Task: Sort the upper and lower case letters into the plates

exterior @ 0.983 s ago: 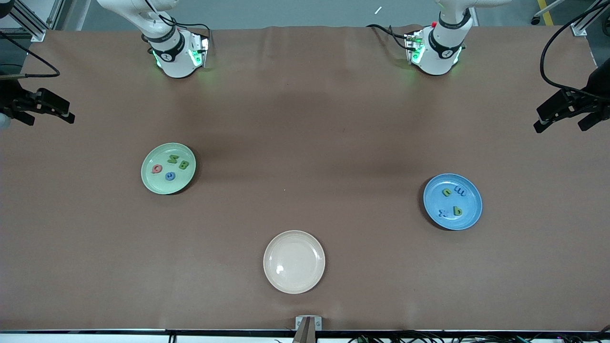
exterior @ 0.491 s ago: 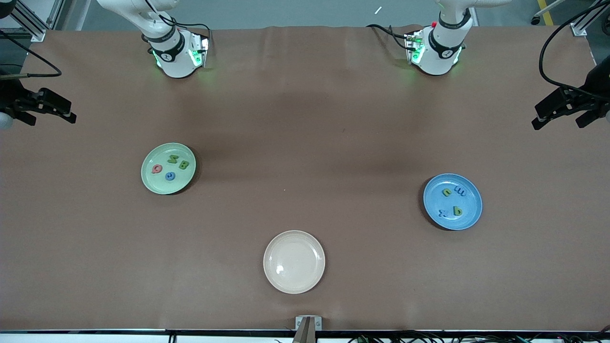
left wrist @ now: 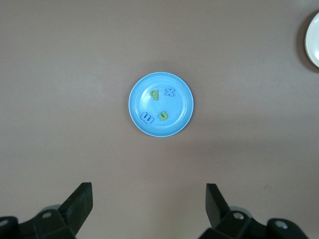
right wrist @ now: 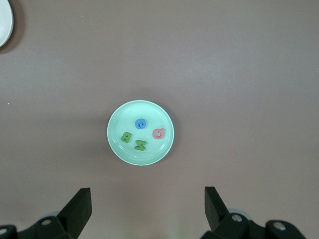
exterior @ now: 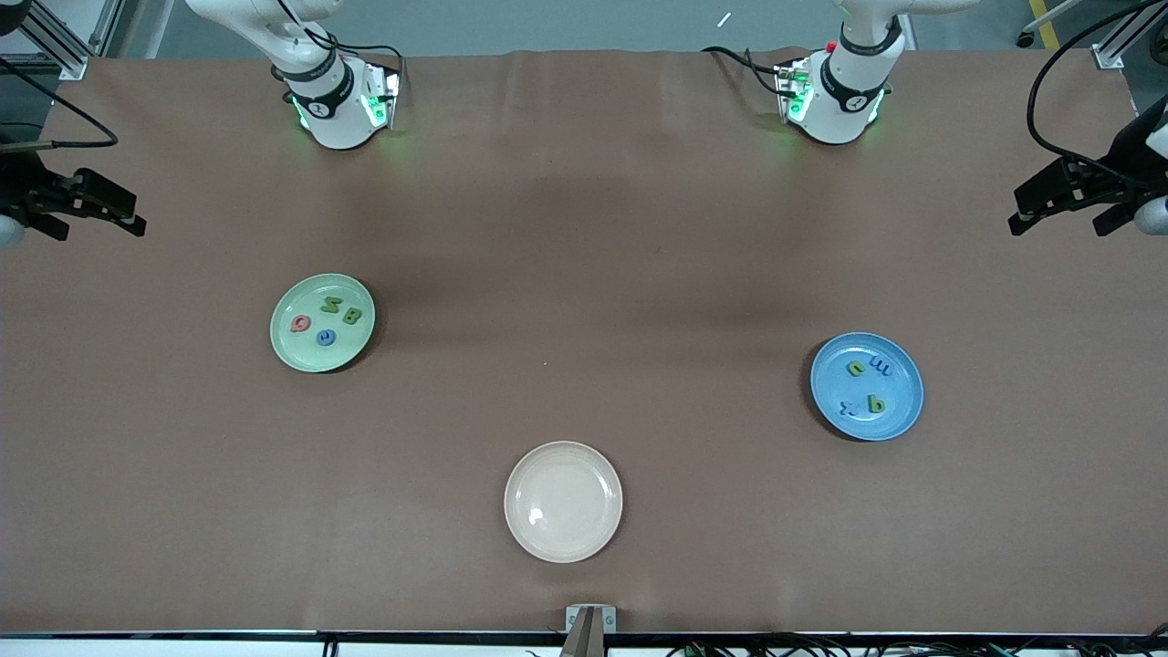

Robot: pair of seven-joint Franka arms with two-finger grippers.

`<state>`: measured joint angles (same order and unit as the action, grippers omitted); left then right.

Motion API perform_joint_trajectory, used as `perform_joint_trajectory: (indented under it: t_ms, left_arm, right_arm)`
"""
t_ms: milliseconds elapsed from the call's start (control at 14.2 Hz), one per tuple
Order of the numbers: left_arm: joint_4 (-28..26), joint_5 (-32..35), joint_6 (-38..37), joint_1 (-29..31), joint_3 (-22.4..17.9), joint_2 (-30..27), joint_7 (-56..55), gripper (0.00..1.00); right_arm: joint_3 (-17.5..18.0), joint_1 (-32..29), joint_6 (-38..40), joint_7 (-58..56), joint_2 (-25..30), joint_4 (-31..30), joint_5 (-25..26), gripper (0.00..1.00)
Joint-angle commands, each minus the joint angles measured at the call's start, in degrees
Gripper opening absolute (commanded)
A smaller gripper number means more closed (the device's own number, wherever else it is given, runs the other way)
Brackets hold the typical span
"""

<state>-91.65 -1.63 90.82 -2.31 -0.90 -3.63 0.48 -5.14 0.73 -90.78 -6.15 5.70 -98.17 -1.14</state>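
The mint green plate (exterior: 306, 351) lies toward the right arm's end of the table and holds several letters: a green M, a green B, a red one and a blue one. It also shows in the right wrist view (right wrist: 149, 112). The blue plate (exterior: 899, 392) lies toward the left arm's end and holds a green n, a blue m, a blue x and a green p. It also shows in the left wrist view (left wrist: 182, 104). My right gripper (exterior: 96, 224) (right wrist: 148, 194) is open and empty, high over its end of the table. My left gripper (exterior: 1057, 226) (left wrist: 148, 191) is open and empty, high over its end.
A cream-white plate (exterior: 563, 538) with nothing in it lies nearest the front camera, between the two coloured plates. Its edge shows in both wrist views (left wrist: 314, 40) (right wrist: 4, 22). The brown table cover (exterior: 584, 274) is bare between the plates.
My left gripper has drifted a little toward the arms' bases. My right gripper has barely moved. The plates and letters have not moved.
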Motion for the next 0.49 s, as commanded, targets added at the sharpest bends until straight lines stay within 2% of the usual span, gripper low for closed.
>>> perform_joint_trajectory:
  t_ms: [0,421]
  left_arm:
    - [-0.3,0.6,-0.7,0.3,0.2,-0.7,2.4,1.0]
    - [-0.2,1.9,-1.3,0.3,0.3,-0.8,3.4,1.0]
  right_arm:
    - [0.0,0.1,-0.1,-0.3,1.8,-1.6,0.6,1.0]
    - [0.0,0.1,-0.1,-0.3,1.8,-1.6,0.6,1.0]
